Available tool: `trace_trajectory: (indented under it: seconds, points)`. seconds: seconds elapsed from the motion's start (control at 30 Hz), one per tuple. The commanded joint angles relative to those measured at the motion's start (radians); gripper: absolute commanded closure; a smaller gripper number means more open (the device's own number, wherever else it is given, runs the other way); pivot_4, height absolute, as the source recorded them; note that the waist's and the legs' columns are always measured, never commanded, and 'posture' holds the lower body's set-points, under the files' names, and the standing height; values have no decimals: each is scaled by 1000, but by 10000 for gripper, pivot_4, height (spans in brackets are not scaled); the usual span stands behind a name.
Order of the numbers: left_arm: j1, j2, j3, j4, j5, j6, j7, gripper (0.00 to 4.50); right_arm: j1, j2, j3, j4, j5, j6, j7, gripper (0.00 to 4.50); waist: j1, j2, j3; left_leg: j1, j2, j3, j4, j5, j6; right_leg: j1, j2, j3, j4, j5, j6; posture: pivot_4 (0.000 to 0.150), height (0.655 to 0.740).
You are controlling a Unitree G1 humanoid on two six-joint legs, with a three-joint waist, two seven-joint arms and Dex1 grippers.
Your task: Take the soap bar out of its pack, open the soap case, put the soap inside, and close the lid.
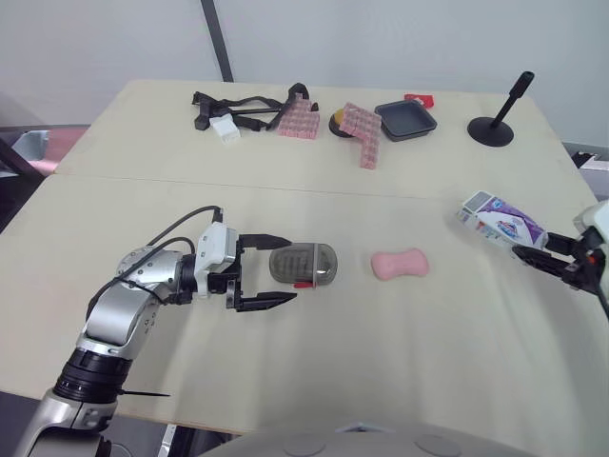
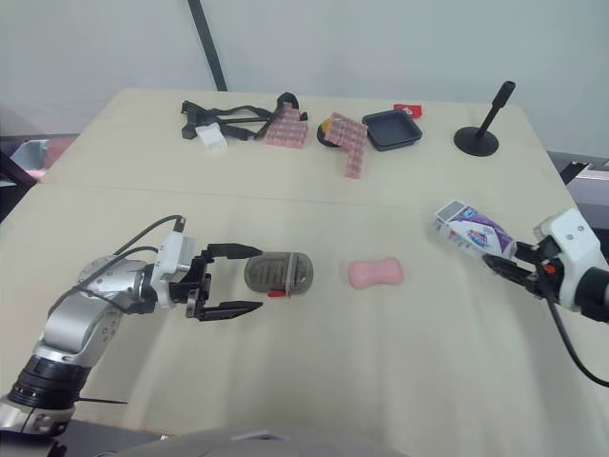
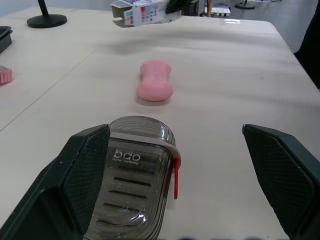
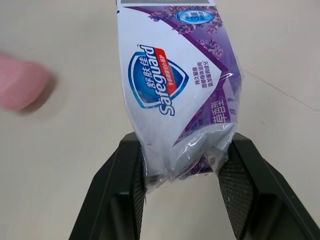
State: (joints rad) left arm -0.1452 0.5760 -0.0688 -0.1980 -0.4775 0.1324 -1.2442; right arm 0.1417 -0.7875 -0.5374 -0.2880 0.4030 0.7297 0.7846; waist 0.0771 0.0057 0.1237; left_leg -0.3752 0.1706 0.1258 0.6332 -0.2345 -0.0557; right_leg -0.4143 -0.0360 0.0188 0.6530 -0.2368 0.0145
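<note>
Closest to the head camera, the left gripper (image 1: 288, 269) lies low over the pale table (image 1: 314, 381) with its jaws spread wide. The soap case (image 1: 303, 265), a smoky see-through box with a red clasp (image 3: 175, 176) on its side, lies flat on the table with its near end between the two black fingers. In the left wrist view one finger (image 3: 75, 185) sits right against the case's side, while the other finger (image 3: 282, 180) stands well apart from it. The lid looks down on the case.

Just beyond the case, apart from it, the pink soap bar (image 1: 399, 264) rests bare on the table, between the case and the pack.

At the table's right side, the right gripper (image 4: 183, 165) is clamped on one end of the white and purple soap pack (image 1: 500, 220), both finger pads pressed into the crumpled wrapper. The pack hangs just above the table, its shadow falling on the surface beneath it in the left wrist view.

On the far side of the table lie black straps (image 1: 238, 107), pink blocks (image 1: 363, 130), a black tray (image 1: 406, 120) and a black stand (image 1: 495, 119).
</note>
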Motion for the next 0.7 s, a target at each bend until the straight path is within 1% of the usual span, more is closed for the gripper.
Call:
trace_trajectory:
  seconds: [0.03,0.07,0.17,0.33,0.4,0.5,0.7]
  points:
    - [-4,-2,9,-19,-21,-9,-1,0,-58,102,-21,-118,-10,156,-238,24711,-1,0,0,0,0,0,0,0,0,0,0,0,0,0,0,1500,7398]
    - [-4,-2,10,-18,-22,-10,-2,0,-82,153,-28,-150,-14,225,-317,24711,-1,0,0,0,0,0,0,0,-1,0,0,0,0,0,0,1500,7398]
    - [-16,-6,10,0,-16,-20,-8,0,-114,252,-18,-229,-42,344,-466,24711,1,2,-1,0,0,0,0,2,-4,0,1,0,1,0,0,1500,7398]
    - [-29,-10,10,12,-13,-27,-10,0,-184,422,-33,-295,-72,430,-657,24711,-3,2,-1,1,-1,0,-2,5,-10,0,1,1,0,0,1,1500,7398]
    - [-28,-11,8,9,-13,-28,-10,0,-206,482,-36,-307,-86,445,-718,24711,-5,2,-1,2,-2,0,-5,6,-13,0,1,1,0,3,5,1500,7398]
    - [-25,-15,9,5,-18,-26,-9,0,-217,514,-22,-316,-99,445,-757,24711,-5,2,-1,3,-3,0,-9,8,-15,0,1,1,-1,3,6,1500,7398]
    - [-22,-22,26,-21,-81,18,-6,0,-229,528,-4,-305,-97,438,-783,24711,-5,2,-1,3,-4,-1,-12,9,-19,2,2,1,-2,3,6,1500,7398]
